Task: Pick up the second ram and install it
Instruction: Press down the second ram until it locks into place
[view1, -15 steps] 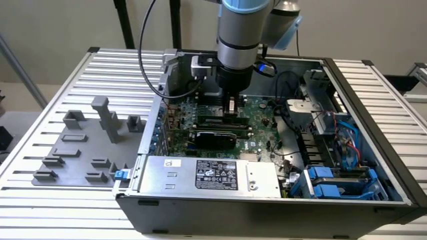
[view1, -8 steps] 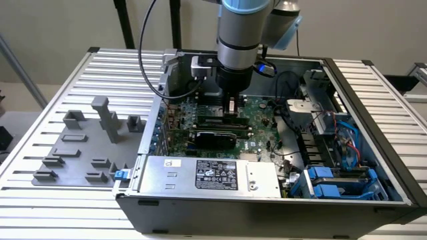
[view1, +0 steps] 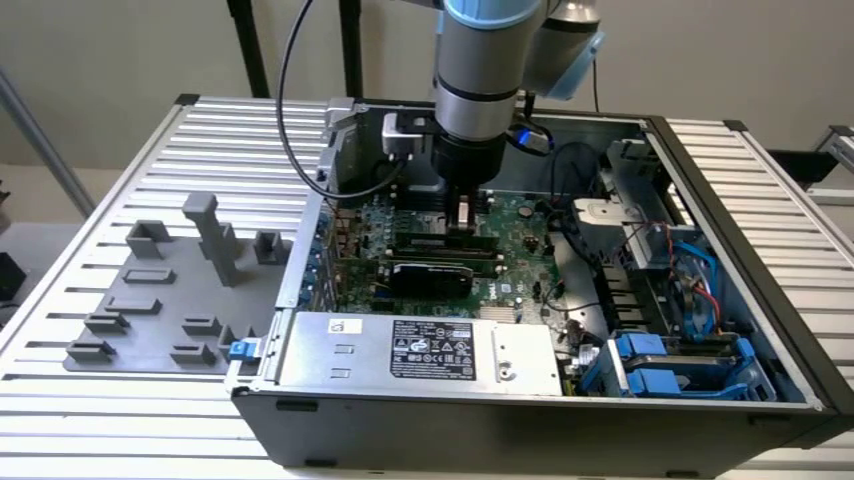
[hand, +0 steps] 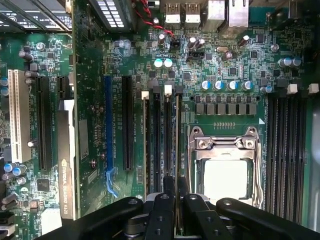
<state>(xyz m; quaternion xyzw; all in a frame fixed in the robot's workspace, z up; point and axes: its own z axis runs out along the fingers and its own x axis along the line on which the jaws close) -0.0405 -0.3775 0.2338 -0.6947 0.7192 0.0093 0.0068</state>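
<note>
Beside "NVIDIA" card (hand: 65, 165) — tool (hand: 172, 212), second ram (hand: 178, 145)

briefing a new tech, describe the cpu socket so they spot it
Look on the green motherboard inside the open case. The CPU socket sits between two banks of long black slots; it alone is a silver frame around a pale square.

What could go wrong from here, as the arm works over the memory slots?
1. The gripper appears closed on the second ram, seen edge-on over the black memory slots. If it is slightly tilted or off-line, pressing could jam it or strain the motherboard.
2. The CPU socket lies right beside that slot, so a sideways slip might strike its metal frame.
</note>
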